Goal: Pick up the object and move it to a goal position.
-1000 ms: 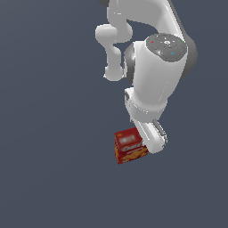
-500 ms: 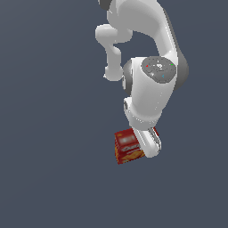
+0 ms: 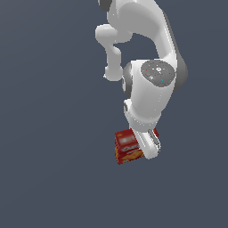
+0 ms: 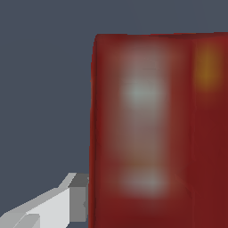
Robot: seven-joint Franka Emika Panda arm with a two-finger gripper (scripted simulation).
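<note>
The white arm (image 3: 149, 84) reaches down from the top of the exterior view, its big round joint sitting at about one o'clock from the middle of the picture. Below that joint the wrist narrows and ends in the gripper (image 3: 149, 149), which is down against the red box (image 3: 127, 147).

The box lies at roughly five o'clock from the picture's centre, just below the wrist. Its face shows pale lettering near the top and a yellow-orange patch lower down. Most of the box sticks out at nine o'clock from the gripper, while a thin sliver of red peeks past the gripper at one o'clock. The box sits a little tilted, its lower edge slanting. The surface under it is a plain dark grey-blue.

From the wrist camera, the box (image 4: 156, 133) fills most of the frame, blurred, with whitish smudges of print and an orange spot near one corner. One grey finger (image 4: 73, 200) is visible, its tip lying right at the box's long edge. The other finger is out of sight, so I cannot tell whether the hand is clamped on the box or merely beside it.
</note>
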